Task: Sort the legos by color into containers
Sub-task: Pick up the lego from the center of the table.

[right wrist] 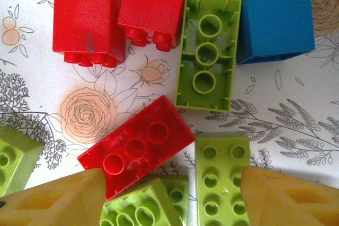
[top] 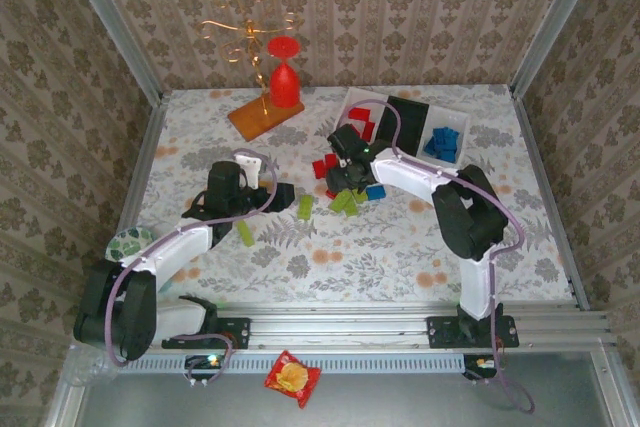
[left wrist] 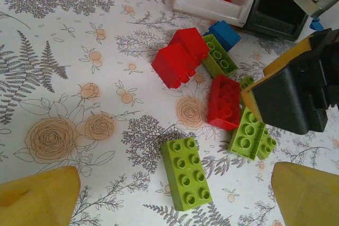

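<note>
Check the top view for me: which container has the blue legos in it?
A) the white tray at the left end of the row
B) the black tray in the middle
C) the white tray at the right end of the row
C: the blue legos lie in the white tray at the right end of the row, beside the black tray.

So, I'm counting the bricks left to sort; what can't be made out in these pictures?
Top view: brick pile, partly hidden beneath the right end effector.
Left wrist view: black tray contents, cut off by the top edge.
Right wrist view: lime bricks between the yellow fingers, partly covered; grip unclear.
</note>
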{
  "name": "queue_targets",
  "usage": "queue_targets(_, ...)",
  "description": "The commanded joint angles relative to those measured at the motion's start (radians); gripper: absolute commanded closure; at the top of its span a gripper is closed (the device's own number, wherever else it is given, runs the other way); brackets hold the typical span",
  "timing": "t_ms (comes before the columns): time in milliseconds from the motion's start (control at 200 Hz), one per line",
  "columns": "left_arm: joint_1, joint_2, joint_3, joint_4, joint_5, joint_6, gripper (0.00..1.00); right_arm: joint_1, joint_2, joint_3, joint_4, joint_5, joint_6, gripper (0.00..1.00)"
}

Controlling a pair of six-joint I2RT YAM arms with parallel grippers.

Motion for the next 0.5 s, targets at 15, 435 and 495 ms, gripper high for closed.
queue_targets(15, 0.004, -0.021, 0.017, -0.019, 0.009, 0.007, 0.06, 0.017, -0.004, 0.022, -0.094, 0.006, -0.028, 0.29)
queue_targets(435, 0.079, -0.066, -0.028, -0.097, -0.171, -0.080, 0.06, 0.180, -0.036, 0.019, -0.040, -0.077, 0.110, 0.23)
queue_targets(495, 0.092, -0.095, -0.046, -0.098, -0.184, -0.089, 0.06, 0.187, -0.015, 0.020, -0.015, -0.074, 0.177, 0.25)
